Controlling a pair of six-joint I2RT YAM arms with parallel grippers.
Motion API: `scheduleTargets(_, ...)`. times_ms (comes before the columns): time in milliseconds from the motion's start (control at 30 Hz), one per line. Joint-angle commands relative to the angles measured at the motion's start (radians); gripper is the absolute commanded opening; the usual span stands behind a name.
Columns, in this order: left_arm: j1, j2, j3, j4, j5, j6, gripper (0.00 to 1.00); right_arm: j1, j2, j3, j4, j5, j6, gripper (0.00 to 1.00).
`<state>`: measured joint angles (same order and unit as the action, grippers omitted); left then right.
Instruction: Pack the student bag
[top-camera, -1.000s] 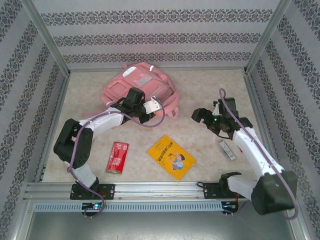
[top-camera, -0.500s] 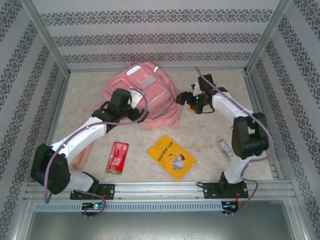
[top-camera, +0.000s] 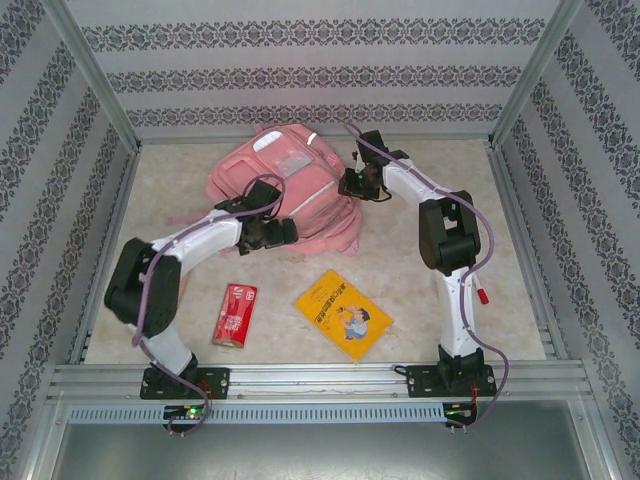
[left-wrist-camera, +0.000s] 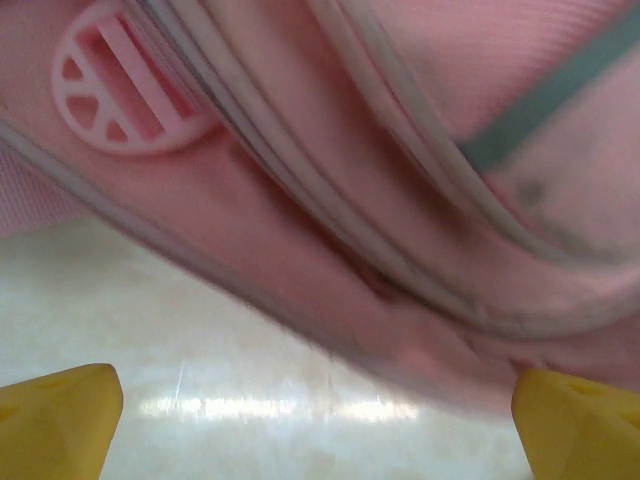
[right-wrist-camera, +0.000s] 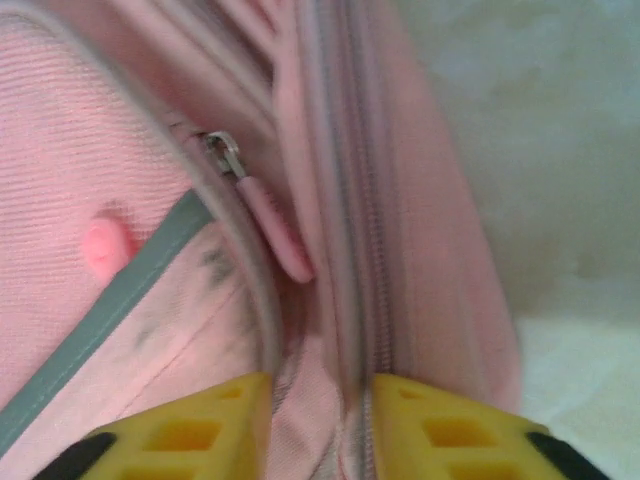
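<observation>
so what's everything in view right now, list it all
student bag: one, pink, far-centre of the table, lying flat
zip pull: one, pink with a metal slider, on the bag just ahead of the right fingers
packet: one, red, near left, between the left arm and the book
book: one, yellow with a cartoon cover, near centre
small red-tipped item: one, beside the right arm, too small to identify
table: one, beige marbled
left gripper: one, yellow fingers, open, at the bag's near edge
right gripper: one, yellow fingers, closing on a fold by the bag's zip, at its right side
</observation>
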<state>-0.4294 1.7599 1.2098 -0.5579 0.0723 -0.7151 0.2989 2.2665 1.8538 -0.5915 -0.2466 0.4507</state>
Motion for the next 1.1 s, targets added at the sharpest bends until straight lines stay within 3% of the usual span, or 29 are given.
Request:
scheduleTargets(0, 0.033, 0.107, 0.098, -0.092, -0.039, -0.106, 1.0, -0.001, -0.015, 0.031, -0.04, 0.05, -0.009, 0.14)
scheduleTargets(67, 0.037, 0.17, 0.144, -0.089, -0.04, -0.109, 1.0, -0.007, -0.044, 0.016, -0.03, 0.004, 0.008, 0.0)
scheduleTargets(333, 0.093, 0.349, 0.432, -0.127, -0.02, 0.003, 1.0, -0.028, -0.318, -0.227, 0.152, -0.275, 0.211, 0.0)
scheduleTargets(533, 0.165, 0.446, 0.649, -0.204, -0.01, 0.168, 1.0, 0.04, -0.448, -0.518, 0.382, -0.339, 0.398, 0.0)
scheduleTargets(600, 0.18, 0.459, 0.705, -0.271, -0.069, 0.233, 1.0, 0.066, -0.46, -0.571, 0.434, -0.316, 0.403, 0.0)
scheduleTargets(633, 0.189, 0.463, 0.738, -0.329, -0.127, 0.244, 1.0, 0.072, -0.466, -0.57, 0.405, -0.273, 0.359, 0.09)
scheduleTargets(667, 0.198, 0.465, 0.756, -0.395, -0.169, 0.231, 1.0, 0.073, -0.469, -0.555, 0.35, -0.21, 0.31, 0.25)
scheduleTargets(733, 0.216, 0.445, 0.73, -0.477, -0.155, 0.17, 1.0, 0.058, -0.464, -0.494, 0.218, -0.052, 0.202, 0.53)
scheduleTargets(900, 0.214, 0.283, 0.361, -0.272, 0.028, 0.084, 0.99, -0.01, -0.339, -0.32, 0.138, 0.064, 0.058, 0.62)
scheduleTargets(1067, 0.214, 0.185, 0.181, -0.21, 0.027, 0.056, 0.99, -0.036, -0.103, -0.102, 0.101, -0.021, 0.046, 0.63)
